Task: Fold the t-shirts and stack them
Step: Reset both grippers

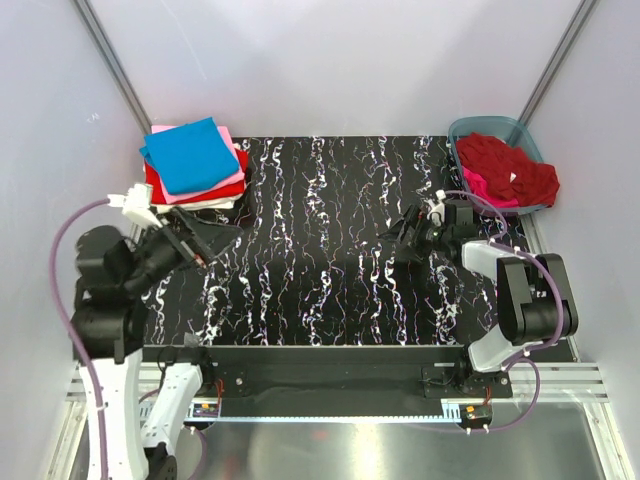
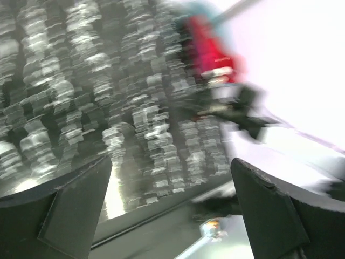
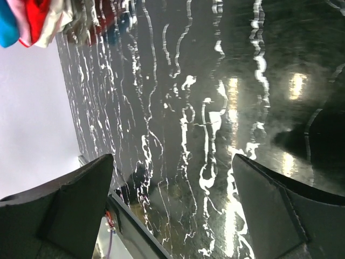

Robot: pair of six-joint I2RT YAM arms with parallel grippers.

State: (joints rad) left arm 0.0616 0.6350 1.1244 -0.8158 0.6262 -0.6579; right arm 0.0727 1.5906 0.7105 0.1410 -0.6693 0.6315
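1. The top view alone shows the whole layout. On the black, white-veined table point(image 1: 330, 270), a folded stack point(image 1: 195, 170) sits at the far left corner and a grey-blue tub point(image 1: 470, 128) at the far right corner.
2. The stack has the turquoise shirt point(image 1: 190, 155) on top. Under it come the pink shirt point(image 1: 230, 178), the bright red shirt point(image 1: 158, 190) and, lowest that shows, the white shirt point(image 1: 215, 204).
3. The turquoise shirt is a flat rectangle turned a little off the table's edges. Its longer side runs roughly across the table's width.
4. In the tub, the dark red shirt point(image 1: 512, 165) lies crumpled over the magenta shirt point(image 1: 478, 186) and bulges past the rim. Neither has a clear long axis.
5. The left gripper point(image 1: 215, 240) hangs over the table's left part, near the stack and pointing inward. The right gripper point(image 1: 400, 238) hangs over the right part, nearer than the tub and pointing toward the table's middle.
6. The left wrist view is smeared by motion. Its fingers point(image 2: 64, 216) stand wide apart with nothing between them, and a red blur shows across the table.
7. The right wrist view is sharp. Its fingers point(image 3: 59, 210) are likewise spread and empty above bare table, and the stack's layered edge peeks in at the top left.
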